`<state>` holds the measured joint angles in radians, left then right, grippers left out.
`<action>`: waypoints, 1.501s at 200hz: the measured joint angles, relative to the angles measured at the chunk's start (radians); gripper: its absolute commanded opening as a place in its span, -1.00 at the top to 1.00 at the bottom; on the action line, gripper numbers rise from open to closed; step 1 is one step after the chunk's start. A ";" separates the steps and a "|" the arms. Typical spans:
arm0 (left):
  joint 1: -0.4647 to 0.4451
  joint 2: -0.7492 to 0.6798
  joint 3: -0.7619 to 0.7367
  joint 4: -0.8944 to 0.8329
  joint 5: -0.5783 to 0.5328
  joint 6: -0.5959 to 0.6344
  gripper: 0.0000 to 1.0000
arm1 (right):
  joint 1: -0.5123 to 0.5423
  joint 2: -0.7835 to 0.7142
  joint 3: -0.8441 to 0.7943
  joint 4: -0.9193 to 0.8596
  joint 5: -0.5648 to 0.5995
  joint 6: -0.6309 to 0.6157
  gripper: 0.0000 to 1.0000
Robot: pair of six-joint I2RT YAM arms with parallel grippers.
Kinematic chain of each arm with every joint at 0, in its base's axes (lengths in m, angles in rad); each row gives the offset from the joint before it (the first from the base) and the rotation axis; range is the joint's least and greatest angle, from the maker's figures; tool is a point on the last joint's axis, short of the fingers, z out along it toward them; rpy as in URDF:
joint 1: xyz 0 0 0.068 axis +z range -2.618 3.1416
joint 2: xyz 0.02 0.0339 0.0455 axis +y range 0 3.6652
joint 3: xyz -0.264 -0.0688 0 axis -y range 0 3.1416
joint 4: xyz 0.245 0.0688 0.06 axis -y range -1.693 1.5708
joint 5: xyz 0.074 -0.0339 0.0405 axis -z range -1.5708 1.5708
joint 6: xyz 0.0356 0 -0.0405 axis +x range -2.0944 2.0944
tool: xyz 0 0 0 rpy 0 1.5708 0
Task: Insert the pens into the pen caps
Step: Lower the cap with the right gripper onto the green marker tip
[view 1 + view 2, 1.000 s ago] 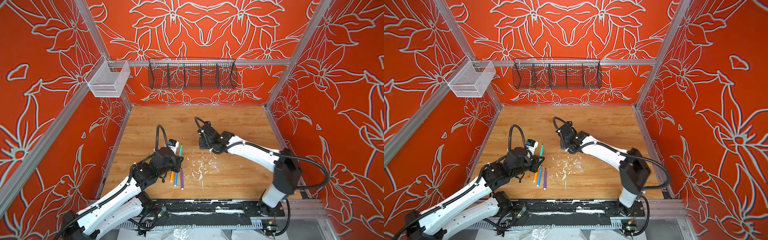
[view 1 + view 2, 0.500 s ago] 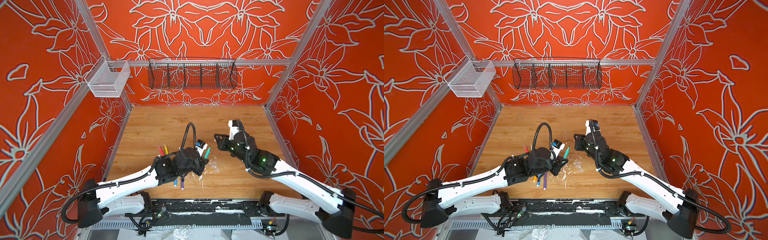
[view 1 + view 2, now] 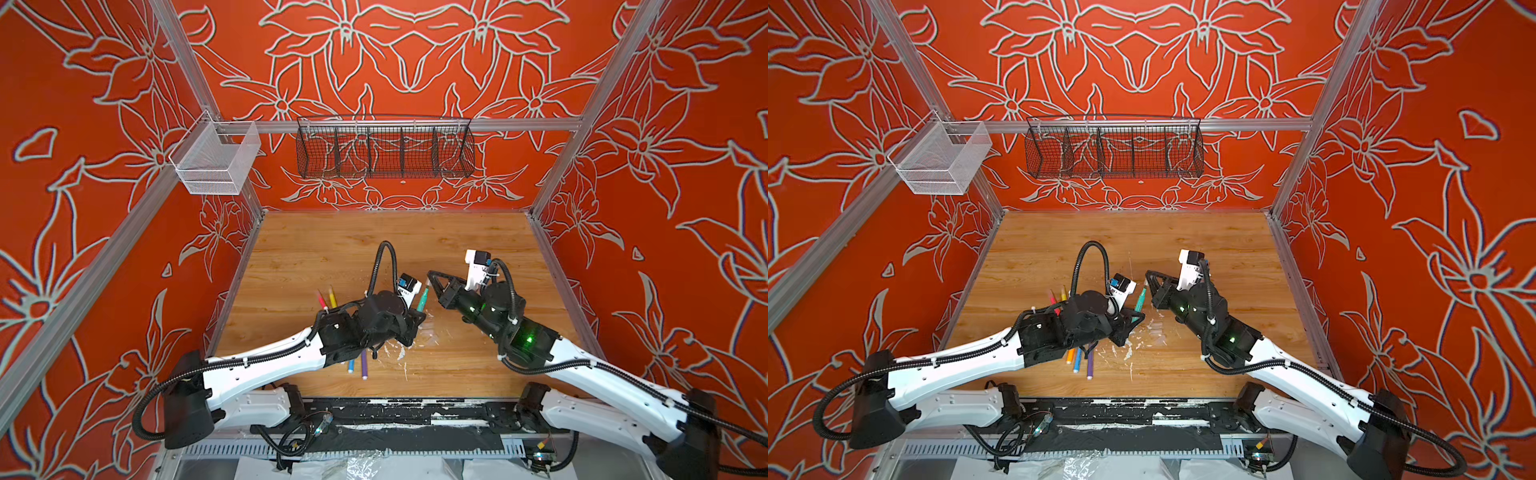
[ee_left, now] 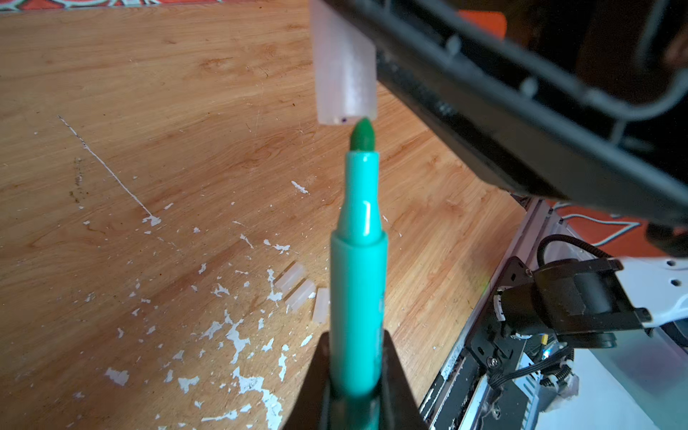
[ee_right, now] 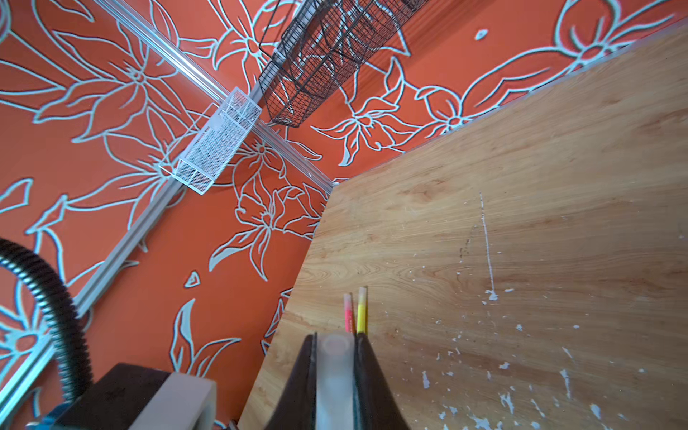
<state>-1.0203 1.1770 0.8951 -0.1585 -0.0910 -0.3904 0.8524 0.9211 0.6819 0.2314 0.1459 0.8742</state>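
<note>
The green pen is clamped by the left gripper, a clear pen cap by the right gripper; the tip is held at the cap's mouth, above the table's middle.

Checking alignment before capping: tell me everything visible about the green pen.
The green pen is glossy teal plastic: a thick barrel, narrower neck and darker felt tip, uncapped. The left claw pinches its barrel, holding it above the table. Its tip sits at the rim of the clear cap in the right claw, not yet inside.
</note>
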 measured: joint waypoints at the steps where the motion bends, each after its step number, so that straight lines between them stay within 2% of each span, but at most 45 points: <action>1: 0.000 0.000 0.000 0.000 0.000 0.000 1.00 | 0.000 0.000 -0.001 0.004 -0.001 0.000 0.78; 49: 0.002 0.015 0.000 0.010 0.000 -0.004 1.00 | 0.000 0.000 -0.002 0.050 -0.007 0.006 0.78; 300: 0.017 0.018 0.000 0.010 -0.020 -0.001 1.00 | 0.003 -0.008 -0.029 0.042 -0.007 0.016 0.78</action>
<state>-1.0031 1.1946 0.8948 -0.1486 -0.1112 -0.3916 0.8551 0.9131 0.6533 0.2737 0.1387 0.8902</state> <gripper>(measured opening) 0.139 0.171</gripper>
